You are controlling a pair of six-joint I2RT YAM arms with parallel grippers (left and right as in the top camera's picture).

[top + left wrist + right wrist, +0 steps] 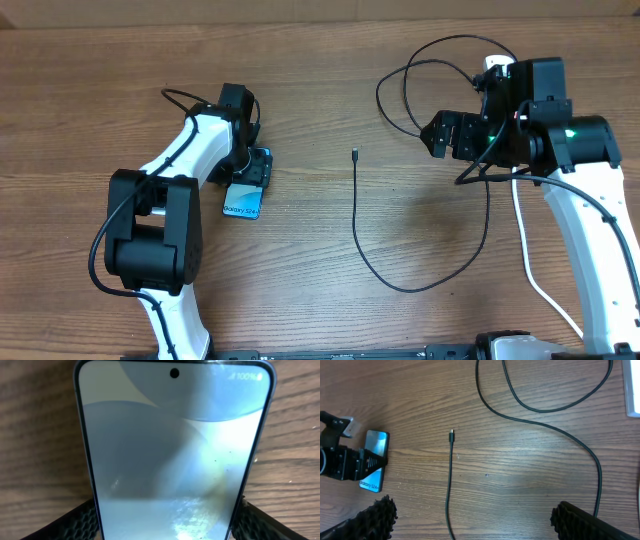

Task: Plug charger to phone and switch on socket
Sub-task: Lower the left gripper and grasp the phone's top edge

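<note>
The phone [243, 203] lies on the table at the left, its light-blue screen up and small dark text at its near end. My left gripper [256, 166] is closing on its far end. In the left wrist view the phone [175, 445] fills the frame, and the fingers of my left gripper [165, 527] press on both long edges. The charger [358, 225] is a thin black cable with its connector tip [356, 153] lying loose mid-table. My right gripper [443, 134] is open and empty above the table. In the right wrist view the cable [449, 490] runs between the spread fingers of my right gripper [480, 525], with the tip [452, 433] farther out. The socket [496, 64] is mostly hidden behind the right arm.
The charger cable loops [420, 85] across the back right of the table. A thick white cord [528, 262] runs down the right side. A white edge of the socket [632, 387] shows at the right wrist view's top right. The phone [374, 460] is also seen there.
</note>
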